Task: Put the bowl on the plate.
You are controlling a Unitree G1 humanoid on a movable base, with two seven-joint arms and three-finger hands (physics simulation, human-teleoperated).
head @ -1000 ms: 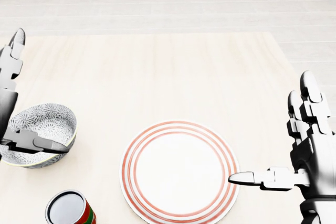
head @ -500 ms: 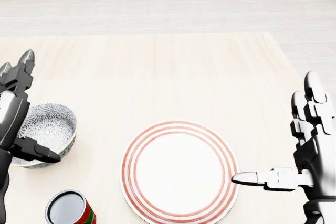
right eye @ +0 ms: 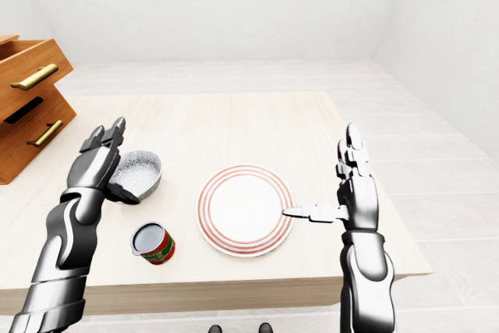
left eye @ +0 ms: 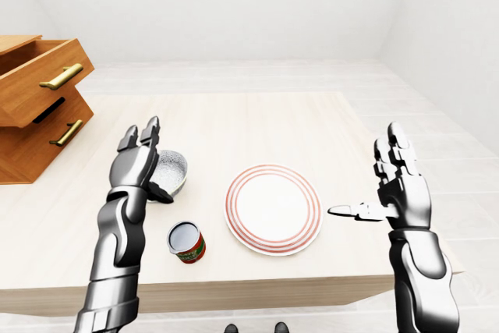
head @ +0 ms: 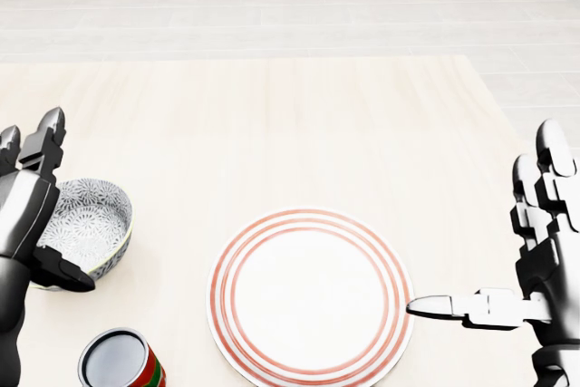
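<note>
Two hands show in my head view, both with fingers released. Nearest me, at the bottom left, a can (head: 122,362) stands upright on the counter (head: 299,124). Right of it and a little farther lies the plate (head: 313,292), white with red rings. My right hand (head: 544,260) stands at the right edge, fingers straight up and the thumb stretched level, its tip meeting the plate's right rim in this view; whether it touches I cannot tell. The bowl (head: 86,224), grey-patterned, sits on the counter left of the plate and apart from it, just beyond the can. My left hand (head: 23,215) is at the bowl's left side, fingers spread upward, thumb lying across its near rim, not closed round it. Farthest, in the left-eye view, wooden drawers (left eye: 39,107) stand at the counter's left, the top one pulled out.
</note>
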